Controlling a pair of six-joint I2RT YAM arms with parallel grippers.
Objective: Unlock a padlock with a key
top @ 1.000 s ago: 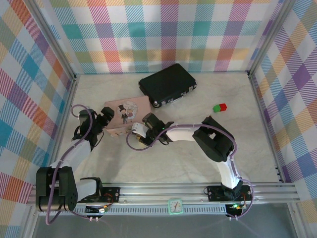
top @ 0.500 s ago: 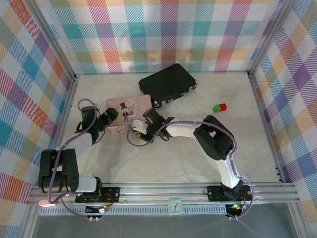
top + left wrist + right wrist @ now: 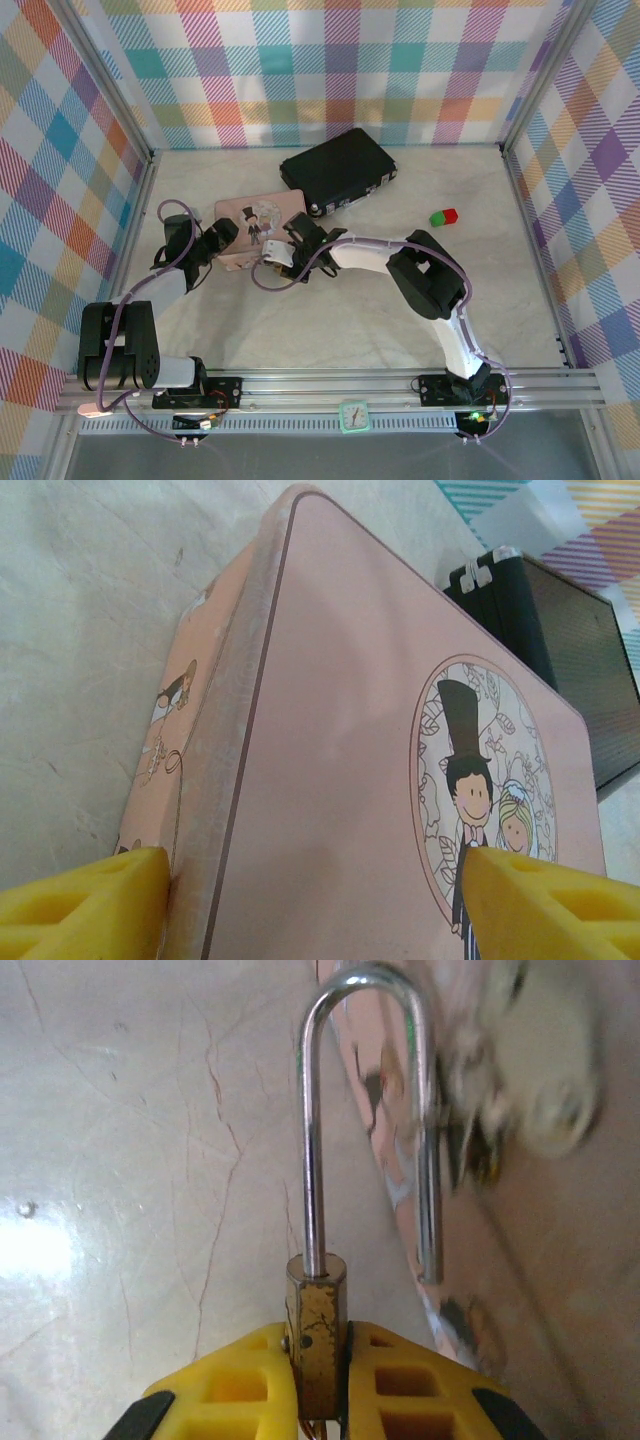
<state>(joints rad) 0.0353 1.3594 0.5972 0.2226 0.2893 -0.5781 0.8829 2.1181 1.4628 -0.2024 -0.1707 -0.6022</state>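
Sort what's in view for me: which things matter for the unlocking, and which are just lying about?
In the job: padlock, clamped in the right gripper; pink box, between the fingers of the left gripper.
Lying about: black case; green-and-red block; clock on the front rail.

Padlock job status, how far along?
Done, apparently: one shackle leg of the padlock sits out of the body, so it looks unlocked. In hand: the right gripper pinches the padlock body, and the left gripper straddles a corner of the pink box. Left: probably lifting the shackle clear of the box's latch, which is too blurred to confirm.
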